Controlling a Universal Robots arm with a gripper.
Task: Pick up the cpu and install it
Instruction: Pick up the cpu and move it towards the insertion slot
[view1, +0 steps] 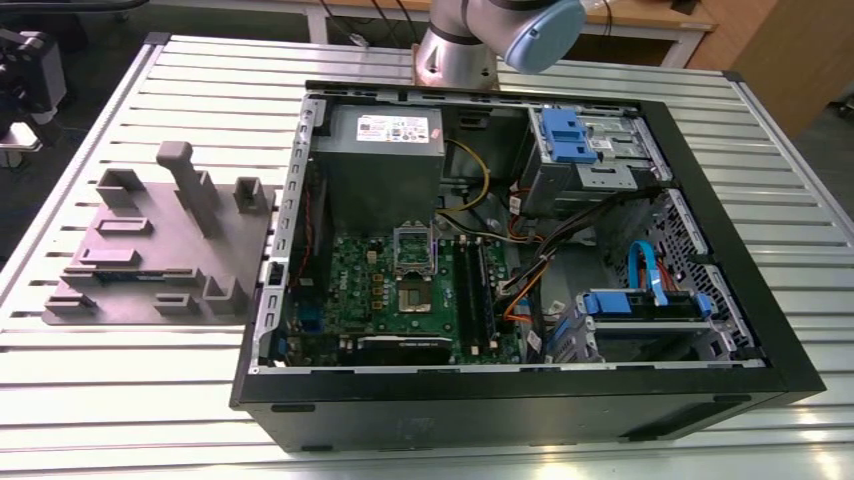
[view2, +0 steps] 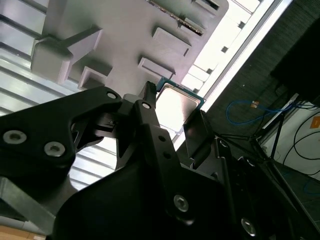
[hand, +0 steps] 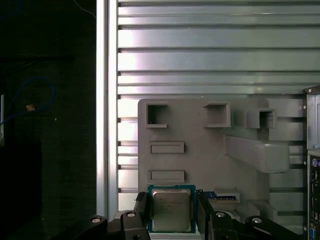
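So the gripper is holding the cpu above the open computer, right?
Not quite. The gripper is holding the cpu, but above the grey tray instead. The first wrist view shows the tray right behind the cpu.

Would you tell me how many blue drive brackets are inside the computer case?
2 blue drive brackets: one in the far bay, one nearer; others may be hidden.

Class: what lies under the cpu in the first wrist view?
The grey fixture lies under the cpu, which the end effector grips. The patch directly beneath is covered.
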